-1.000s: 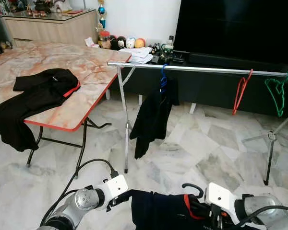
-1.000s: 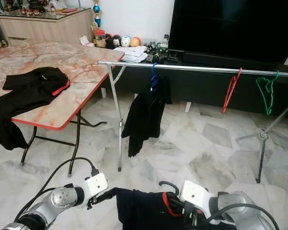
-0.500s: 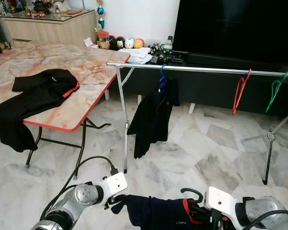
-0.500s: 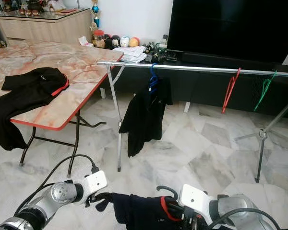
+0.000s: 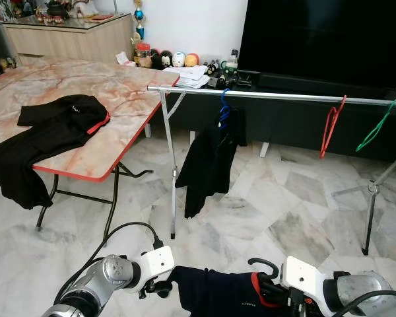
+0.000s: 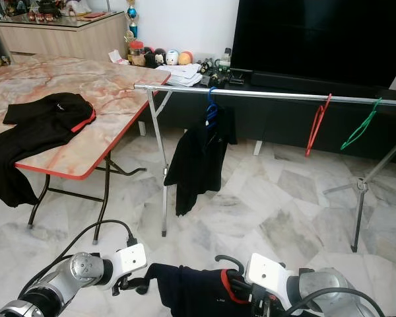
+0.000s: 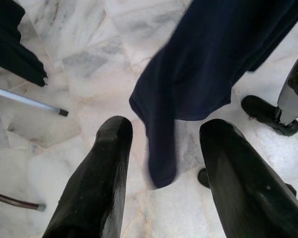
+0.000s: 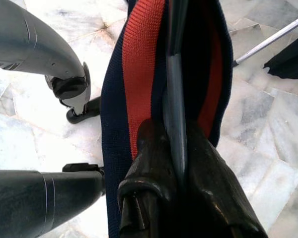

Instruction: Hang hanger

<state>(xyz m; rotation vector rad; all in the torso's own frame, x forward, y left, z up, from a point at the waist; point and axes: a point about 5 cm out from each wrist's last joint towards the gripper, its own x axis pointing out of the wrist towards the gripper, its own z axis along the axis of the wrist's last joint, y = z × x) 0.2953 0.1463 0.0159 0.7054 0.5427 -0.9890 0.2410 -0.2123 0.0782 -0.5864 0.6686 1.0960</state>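
Note:
A navy shirt with a red collar hangs on a black hanger whose hook sticks up low in front of me. My right gripper is shut on the hanger's neck inside the collar. My left gripper is open beside the shirt's left sleeve, which dangles between and beyond its fingers without touching them. The silver clothes rail stands ahead over the marble floor.
On the rail hang a black garment on a blue hanger, a red hanger and a green hanger. A folding table with a black garment stands to the left. A TV unit sits behind the rail.
My left gripper has let go of the shirt's sleeve and dropped slightly lower. The green hanger on the rail has swung and turned edge-on.

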